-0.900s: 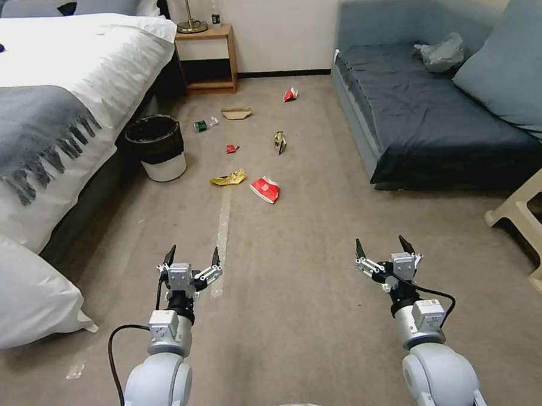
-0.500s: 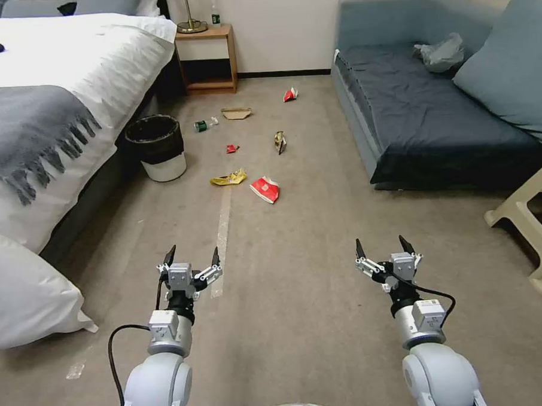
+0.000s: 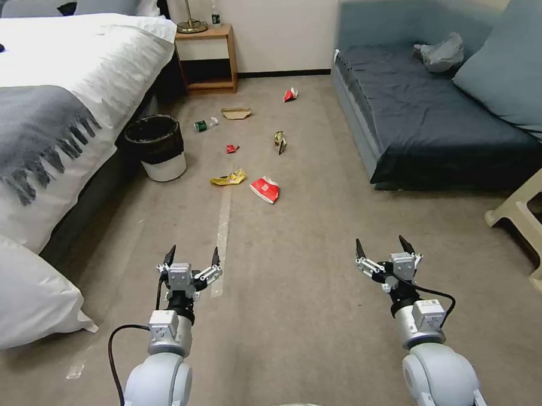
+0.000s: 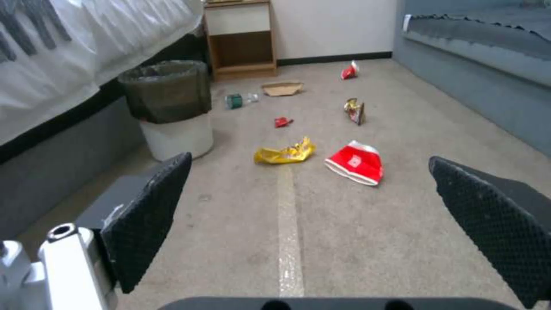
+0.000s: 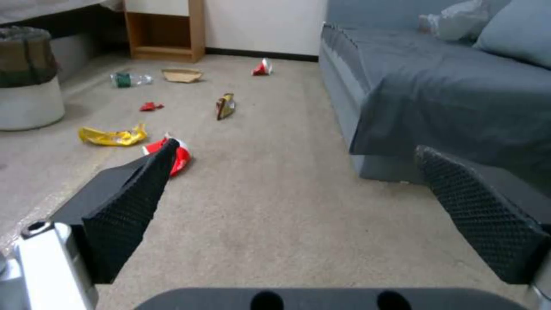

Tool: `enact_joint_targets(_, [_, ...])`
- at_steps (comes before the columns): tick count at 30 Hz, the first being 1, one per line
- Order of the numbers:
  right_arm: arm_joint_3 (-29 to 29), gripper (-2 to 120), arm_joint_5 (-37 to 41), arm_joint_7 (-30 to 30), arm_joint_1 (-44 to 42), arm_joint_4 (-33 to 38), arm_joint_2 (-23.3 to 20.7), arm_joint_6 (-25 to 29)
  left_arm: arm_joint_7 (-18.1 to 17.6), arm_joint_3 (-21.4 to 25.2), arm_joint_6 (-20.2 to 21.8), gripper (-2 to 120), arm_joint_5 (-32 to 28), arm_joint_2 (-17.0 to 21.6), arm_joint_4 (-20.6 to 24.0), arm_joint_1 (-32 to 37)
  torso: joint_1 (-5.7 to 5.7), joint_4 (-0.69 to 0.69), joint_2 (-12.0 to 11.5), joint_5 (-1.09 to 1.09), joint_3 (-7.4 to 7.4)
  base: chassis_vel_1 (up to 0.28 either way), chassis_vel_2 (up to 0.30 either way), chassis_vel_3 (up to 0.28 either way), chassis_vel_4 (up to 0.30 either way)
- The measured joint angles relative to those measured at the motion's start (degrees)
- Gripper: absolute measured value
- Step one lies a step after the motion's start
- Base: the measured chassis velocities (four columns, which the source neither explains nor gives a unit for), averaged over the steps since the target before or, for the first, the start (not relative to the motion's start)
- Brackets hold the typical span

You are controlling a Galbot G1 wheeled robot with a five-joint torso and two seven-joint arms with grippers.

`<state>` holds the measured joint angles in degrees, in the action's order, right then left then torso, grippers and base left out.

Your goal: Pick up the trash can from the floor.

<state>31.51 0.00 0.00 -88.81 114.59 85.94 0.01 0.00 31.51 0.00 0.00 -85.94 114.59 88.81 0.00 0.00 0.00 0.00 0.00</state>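
Head view: trash can (image 3: 155,147) is sitting upper left on the floor (image 3: 296,238), beside the bed (image 3: 46,117); left gripper (image 3: 190,258) and right gripper (image 3: 385,247) are hanging spread, empty. Left wrist view: it's looking light, the bag slippery; grabbing its rim (image 4: 163,69) seems best

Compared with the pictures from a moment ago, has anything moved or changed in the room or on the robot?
Nothing visibly changed. The left gripper and right gripper hang open over the floor in the same places as before, holding nothing. The trash can stands upright beside the bed as it did, untouched.
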Motion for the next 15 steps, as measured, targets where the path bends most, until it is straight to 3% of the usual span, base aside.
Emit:
enact_joint_targets(11, [0.1, 100, 0.1, -0.6, -1.3, 1.1, 0.2, 0.0, 0.0, 0.2, 0.0, 100, -0.4, 0.1, 0.3, 0.1, 0.00, 0.02, 0.0, 0.01, 0.00, 0.000, 0.000, 0.000, 0.000])
enact_joint_targets(15, [0.6, 100, 0.6, -4.4, -7.8, 7.0, 1.8, 0.0, -1.5, 2.4, 0.9, 100, -5.8, 1.5, 3.1, 1.7, 0.00, -0.01, 0.0, 0.00, 0.00, 0.000, 0.000, 0.000, 0.000])
